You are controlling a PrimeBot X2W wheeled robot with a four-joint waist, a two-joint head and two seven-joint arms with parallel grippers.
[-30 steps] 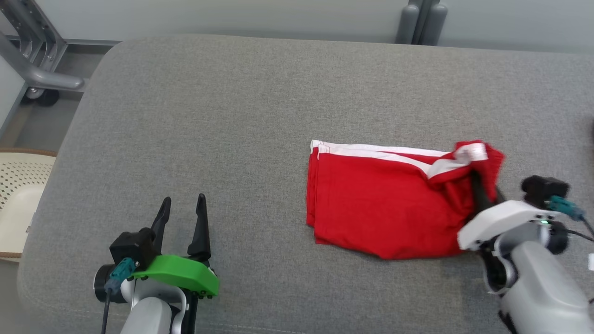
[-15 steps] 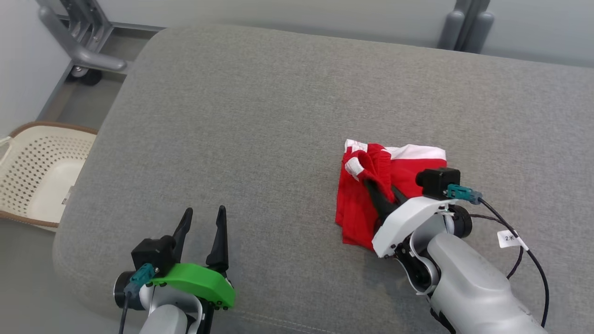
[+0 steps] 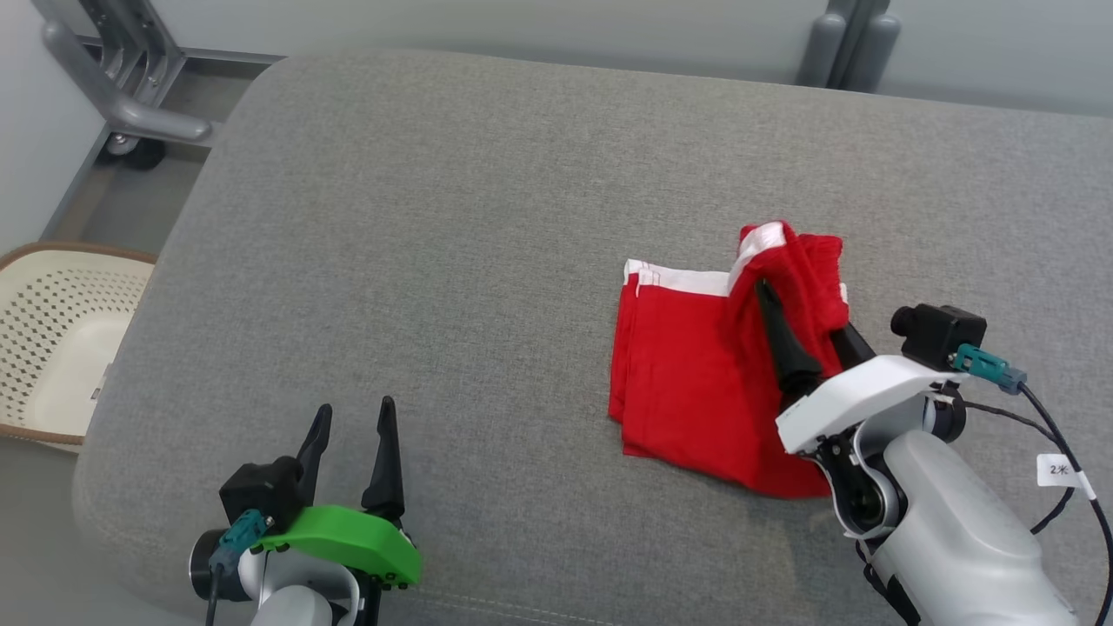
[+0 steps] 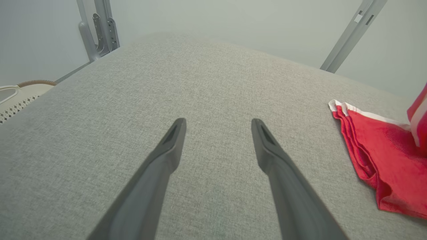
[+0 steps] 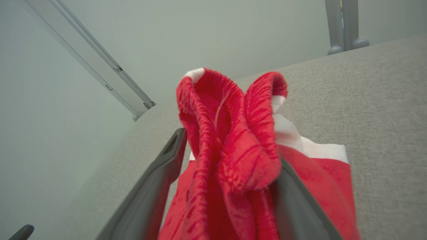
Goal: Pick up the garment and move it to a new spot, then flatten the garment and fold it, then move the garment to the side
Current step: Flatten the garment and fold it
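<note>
Right end effector [image 5: 230, 146] parted, garment [image 5: 206, 110] bunched between

You are looking at a robot test room set up for a laundry chore, not a lived-in home. A wide upholstered platform [image 3: 435, 217] in grey woven fabric, with rounded corners, serves as the work surface, and red shorts [image 3: 687, 382] lie on it. Beside it on the bare grey floor [image 3: 113, 209] stands a cream perforated laundry basket [image 3: 78, 249] with a brown rim. Plain pale walls [image 3: 522, 26] back the scene. A grey metal frame [image 3: 113, 96] on a caster wheel [image 3: 139, 155] and a labelled cable tag [image 3: 1061, 470] point to lab equipment.
</note>
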